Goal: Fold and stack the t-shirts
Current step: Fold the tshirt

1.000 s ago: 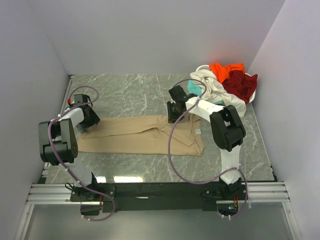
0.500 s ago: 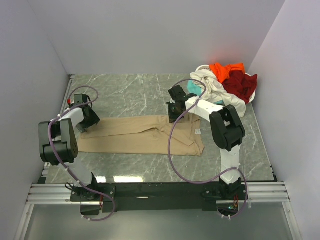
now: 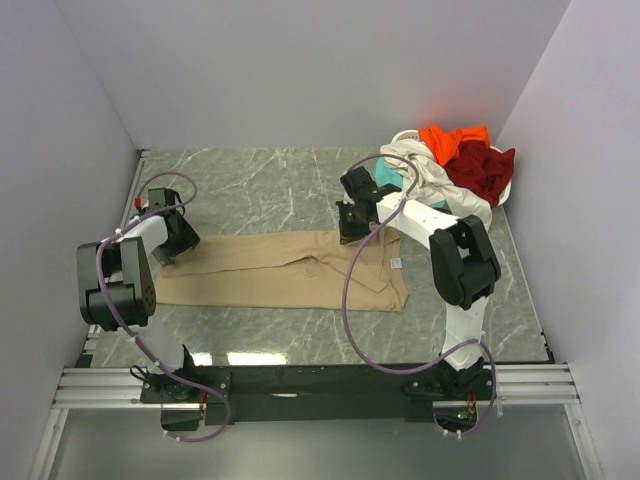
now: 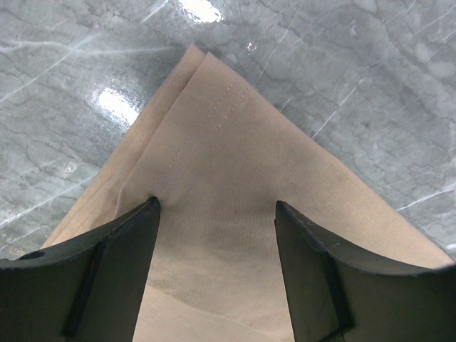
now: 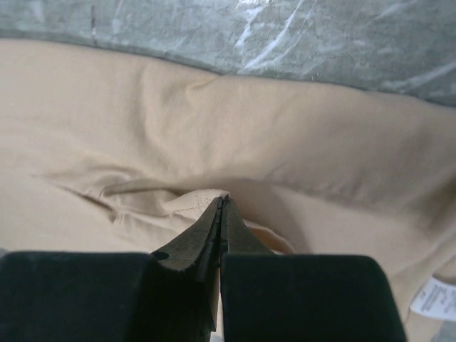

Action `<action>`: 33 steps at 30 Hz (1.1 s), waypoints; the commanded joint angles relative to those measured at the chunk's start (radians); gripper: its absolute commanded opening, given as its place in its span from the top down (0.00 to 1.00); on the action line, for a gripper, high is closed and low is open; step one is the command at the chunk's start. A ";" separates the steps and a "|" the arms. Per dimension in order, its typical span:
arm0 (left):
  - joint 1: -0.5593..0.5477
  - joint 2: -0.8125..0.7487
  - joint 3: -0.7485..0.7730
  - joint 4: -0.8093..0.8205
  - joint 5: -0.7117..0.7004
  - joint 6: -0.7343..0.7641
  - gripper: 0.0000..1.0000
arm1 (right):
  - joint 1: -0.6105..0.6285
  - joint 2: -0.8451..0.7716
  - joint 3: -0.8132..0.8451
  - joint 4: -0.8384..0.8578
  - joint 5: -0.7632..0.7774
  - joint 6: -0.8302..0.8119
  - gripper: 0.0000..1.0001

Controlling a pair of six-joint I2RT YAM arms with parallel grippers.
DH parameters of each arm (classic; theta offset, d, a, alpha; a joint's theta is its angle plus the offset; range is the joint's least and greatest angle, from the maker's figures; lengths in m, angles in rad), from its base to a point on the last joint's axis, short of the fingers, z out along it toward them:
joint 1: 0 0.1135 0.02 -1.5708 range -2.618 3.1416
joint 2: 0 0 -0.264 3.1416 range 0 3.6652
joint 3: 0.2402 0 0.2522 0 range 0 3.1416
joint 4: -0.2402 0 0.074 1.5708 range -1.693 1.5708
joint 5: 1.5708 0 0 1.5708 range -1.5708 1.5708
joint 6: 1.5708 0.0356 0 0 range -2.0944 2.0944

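The large tan t-shirt (image 3: 280, 270) lies flat in a long folded band across the marble table (image 3: 270, 185). My left gripper (image 3: 172, 248) is open over the shirt's left end; in the left wrist view its jaws (image 4: 216, 206) straddle the tan cloth (image 4: 228, 135) just behind a hemmed corner. My right gripper (image 3: 348, 234) is at the shirt's far edge toward its right end; in the right wrist view it (image 5: 223, 199) is shut, pinching a raised fold of the tan cloth (image 5: 320, 142). The cream-white (image 3: 445, 185), orange (image 3: 452, 140), dark red (image 3: 485, 168) and teal (image 3: 385, 176) shirts are heaped at the back right.
The heap rests on a white container whose rim (image 3: 404, 134) shows at its back. A white label (image 3: 396, 263) lies on the tan shirt's right part and shows in the right wrist view (image 5: 431, 299). Grey walls close in on three sides. Purple cables loop from both arms.
My right arm has shifted slightly to the right and away, its gripper staying at the shirt's far edge. My left arm and the shirt look unchanged.
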 commanded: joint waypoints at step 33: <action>0.003 -0.005 -0.055 -0.042 0.069 0.038 0.28 | 0.226 -0.214 -0.124 -0.096 -0.005 0.010 1.00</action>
